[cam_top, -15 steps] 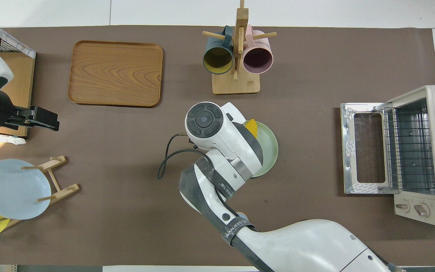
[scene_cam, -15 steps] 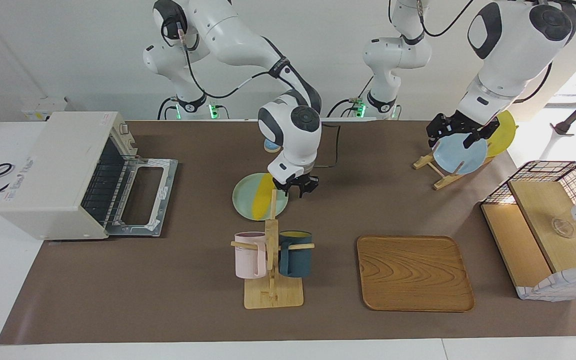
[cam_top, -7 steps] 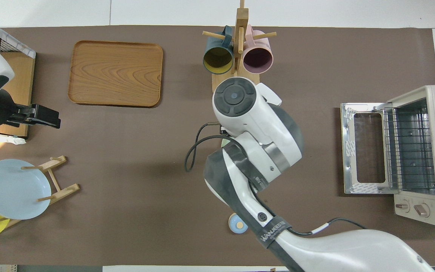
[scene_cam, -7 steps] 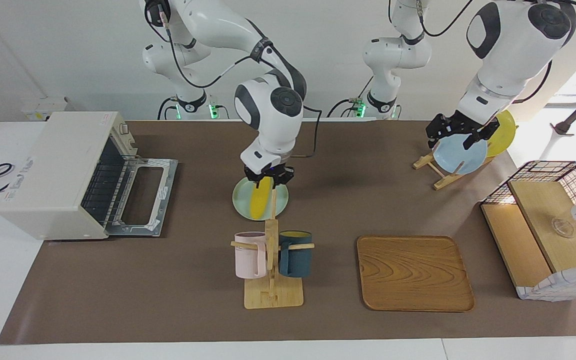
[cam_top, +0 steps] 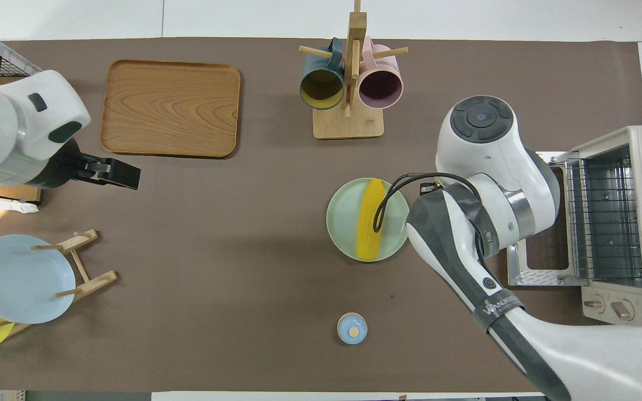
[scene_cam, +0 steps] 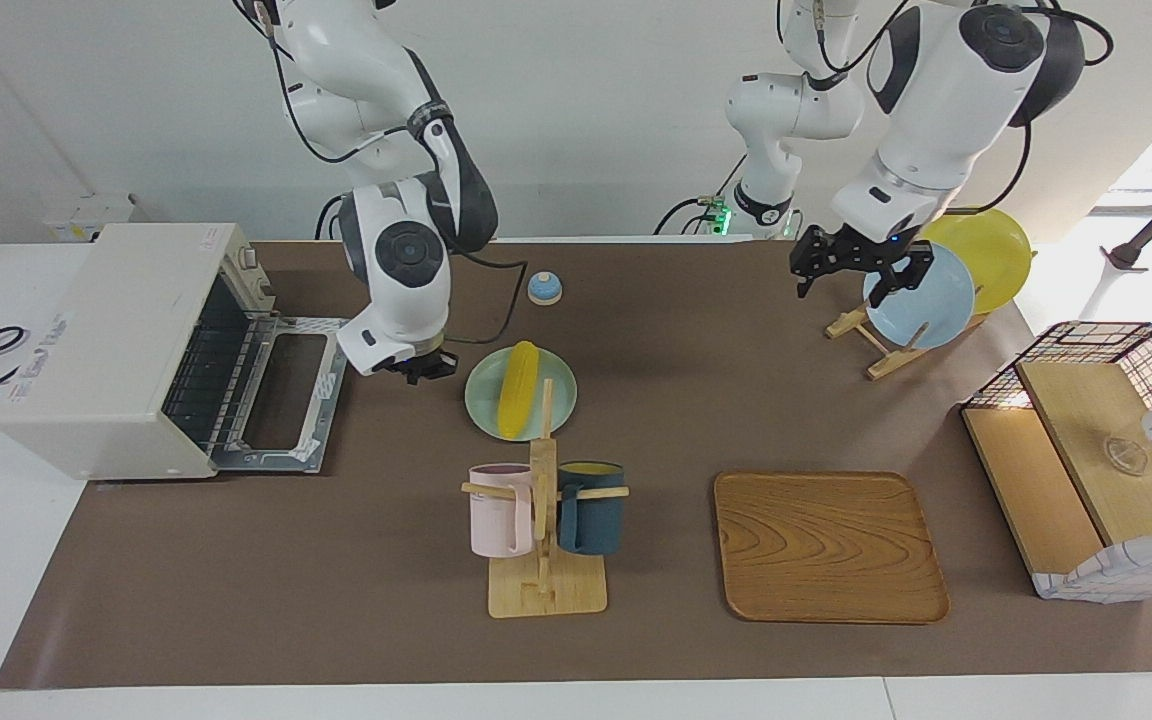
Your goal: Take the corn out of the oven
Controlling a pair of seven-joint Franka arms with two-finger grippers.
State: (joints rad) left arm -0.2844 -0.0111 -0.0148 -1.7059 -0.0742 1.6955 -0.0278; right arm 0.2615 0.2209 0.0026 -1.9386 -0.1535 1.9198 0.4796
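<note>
The corn (scene_cam: 517, 388) is a yellow cob lying free on a pale green plate (scene_cam: 561, 395) in the middle of the table; it also shows in the overhead view (cam_top: 370, 218) on the plate (cam_top: 343, 223). The oven (scene_cam: 106, 340) stands at the right arm's end with its door (scene_cam: 281, 395) dropped open and its wire rack (cam_top: 605, 217) bare. My right gripper (scene_cam: 421, 368) hangs low between the oven door and the plate, apart from the corn; the overhead view hides it under its own arm. My left gripper (scene_cam: 858, 275) hangs empty beside the plate rack and also shows in the overhead view (cam_top: 115, 174).
A wooden mug rack (scene_cam: 544, 520) with a pink and a dark blue mug stands just farther from the robots than the plate. A wooden tray (scene_cam: 829, 545), a plate rack (scene_cam: 921, 295) with a blue and a yellow plate, a wire-and-wood basket (scene_cam: 1096, 450) and a small blue knob (scene_cam: 544, 288) are also on the table.
My right gripper has moved from over the plate toward the oven door, and the corn now lies uncovered on the plate. My left gripper has shifted a little toward the table's middle.
</note>
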